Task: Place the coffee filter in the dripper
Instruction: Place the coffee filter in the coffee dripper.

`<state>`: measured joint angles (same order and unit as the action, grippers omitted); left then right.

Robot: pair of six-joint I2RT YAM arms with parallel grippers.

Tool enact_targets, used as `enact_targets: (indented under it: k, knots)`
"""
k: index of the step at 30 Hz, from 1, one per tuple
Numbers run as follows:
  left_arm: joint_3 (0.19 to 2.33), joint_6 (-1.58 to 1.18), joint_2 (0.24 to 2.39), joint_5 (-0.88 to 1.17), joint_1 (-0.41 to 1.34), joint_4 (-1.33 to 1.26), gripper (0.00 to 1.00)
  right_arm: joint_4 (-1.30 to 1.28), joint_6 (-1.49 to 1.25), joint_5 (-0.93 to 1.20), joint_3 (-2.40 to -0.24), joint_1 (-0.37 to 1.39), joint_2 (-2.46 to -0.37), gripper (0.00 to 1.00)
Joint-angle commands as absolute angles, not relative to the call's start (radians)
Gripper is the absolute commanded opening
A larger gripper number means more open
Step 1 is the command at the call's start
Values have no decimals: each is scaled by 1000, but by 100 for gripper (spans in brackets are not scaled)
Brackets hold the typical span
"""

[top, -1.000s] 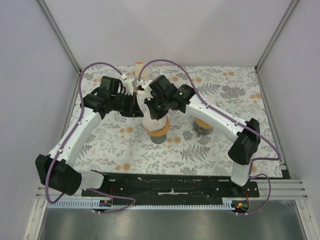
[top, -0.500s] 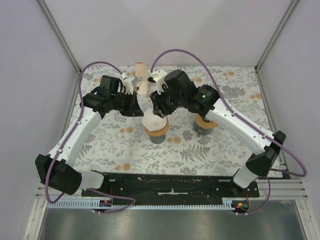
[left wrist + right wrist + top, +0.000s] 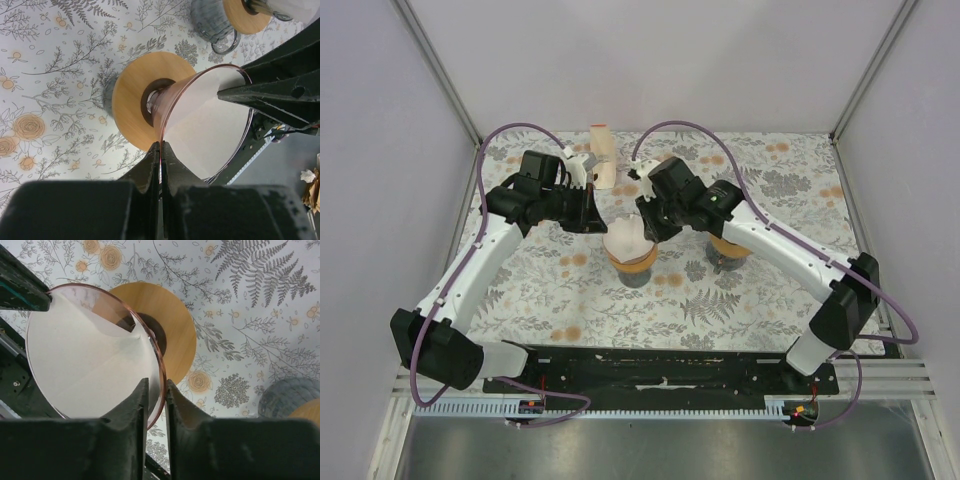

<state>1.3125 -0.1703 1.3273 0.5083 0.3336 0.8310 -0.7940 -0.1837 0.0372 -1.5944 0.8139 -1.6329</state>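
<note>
The dripper (image 3: 632,256) is a glass cone with a copper rim on a round wooden base, standing mid-table. The white coffee filter (image 3: 628,238) lies inside it, spread against the wall (image 3: 210,130) (image 3: 85,360). My left gripper (image 3: 603,225) (image 3: 160,145) is shut on the dripper's rim at its left side. My right gripper (image 3: 650,230) (image 3: 157,385) straddles the rim (image 3: 161,365) on the opposite side, one finger inside over the filter and one outside. A gap still shows between its fingers.
A second glass vessel with a wooden collar (image 3: 728,250) (image 3: 220,20) (image 3: 290,400) stands just right of the dripper. A pale holder (image 3: 603,155) stands at the back of the flowered tablecloth (image 3: 770,180). Walls close in the table on three sides.
My right gripper opened, lifted back from the dripper, then came down astride its right rim. The filter, earlier standing tall, now sits down inside the cone. The left arm has not moved.
</note>
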Motion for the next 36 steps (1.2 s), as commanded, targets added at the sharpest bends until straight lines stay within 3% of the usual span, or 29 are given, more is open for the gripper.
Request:
enact_targets:
  k: [1,5,10,20,36]
  knots:
    - [1342,-173,1333,537,337,815,5,-736,-207,77,-1612,802,-1654,17]
    - [1344,-176,1347,532,336,813,2,-813,-201,143,-1672,784,-1716,0]
    - [1344,-192,1362,541,336,810,2,-868,-189,208,-1703,762,-1752,0]
    - [1417,-248,1434,617,336,818,2,-1127,-100,359,-1971,730,-1953,0]
    - [1246,-195,1520,546,324,776,2,-988,-141,262,-1859,755,-2011,0]
